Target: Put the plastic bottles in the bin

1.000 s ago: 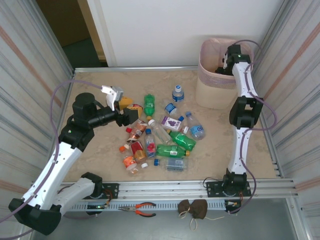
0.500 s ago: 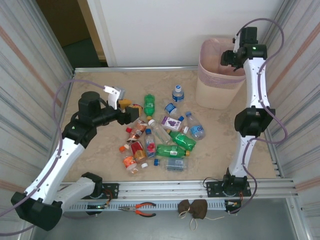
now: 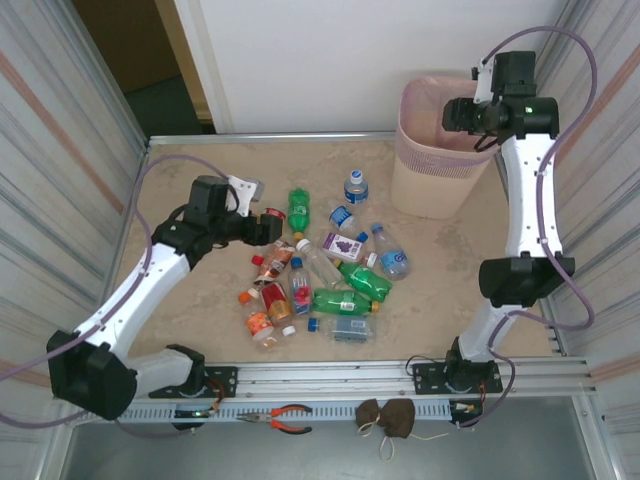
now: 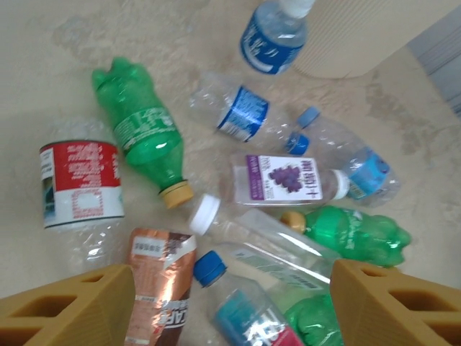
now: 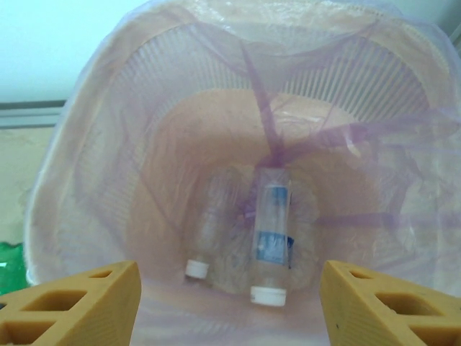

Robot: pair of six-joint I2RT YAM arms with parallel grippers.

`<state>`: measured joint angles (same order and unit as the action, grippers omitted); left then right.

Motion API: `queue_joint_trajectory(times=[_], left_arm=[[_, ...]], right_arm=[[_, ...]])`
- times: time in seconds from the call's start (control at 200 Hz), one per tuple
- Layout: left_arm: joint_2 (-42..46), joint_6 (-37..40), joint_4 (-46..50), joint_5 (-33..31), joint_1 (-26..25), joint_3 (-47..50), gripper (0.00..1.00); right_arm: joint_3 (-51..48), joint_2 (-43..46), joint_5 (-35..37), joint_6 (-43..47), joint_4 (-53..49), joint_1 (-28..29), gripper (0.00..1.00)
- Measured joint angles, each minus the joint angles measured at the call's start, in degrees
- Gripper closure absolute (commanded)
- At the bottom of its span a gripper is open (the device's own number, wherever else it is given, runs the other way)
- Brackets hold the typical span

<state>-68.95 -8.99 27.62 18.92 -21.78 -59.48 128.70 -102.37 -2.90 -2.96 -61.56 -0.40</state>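
Observation:
Several plastic bottles [image 3: 330, 270] lie in a loose pile mid-table: green, clear and orange ones with coloured caps. My left gripper [image 3: 265, 228] hovers open over the pile's left side. In the left wrist view its fingers [image 4: 65, 306] flank a blue-capped clear bottle [image 4: 245, 310] and a brown-labelled one [image 4: 155, 288], gripping neither. My right gripper [image 3: 458, 116] hangs open and empty above the pale-pink bin [image 3: 415, 140]. Down inside the bin [image 5: 130, 144], two clear white-capped bottles [image 5: 272, 238] lie on the liner.
Striped, pleated curtains close in both sides of the table. A rail runs along the near edge, with pliers [image 3: 285, 418] and a brown pouch [image 3: 388, 418] below it. The bin stands in the far right corner.
My left arm has lowered toward the pile, its jaws narrowing slightly. My right gripper has risen out of the bin to above its rim.

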Motion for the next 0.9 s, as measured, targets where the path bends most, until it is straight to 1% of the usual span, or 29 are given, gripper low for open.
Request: queue_joint_trajectory(times=[0.13,0.256,0.466,0.661,0.897], left_arm=[[-4.7,0.9,3.1,-2.5,0.6,-2.0,0.27],[-10.6,2.4,5.7,-3.7,2.4,-4.3,0.25],[-20.1,5.2,8.8,-4.5,4.5,-8.3,0.18],[-29.4,7.2,10.0,-6.8,4.6,-14.0,0.13],[-38.5,8.6,10.3,-9.2,4.7,-20.5,0.12]], right_arm=[[-7.4,6.1,-0.1,0.0,1.8,0.4,0.33],[-14.5,11.3,-0.2,-0.7,3.5,0.4,0.33],[-22.7,16.6,-0.2,-1.4,5.7,0.4,0.33],[-26.8,18.1,-0.2,-2.3,6.7,0.4,0.33],[-27.4,18.7,-0.2,-2.6,7.0,0.4,0.33]])
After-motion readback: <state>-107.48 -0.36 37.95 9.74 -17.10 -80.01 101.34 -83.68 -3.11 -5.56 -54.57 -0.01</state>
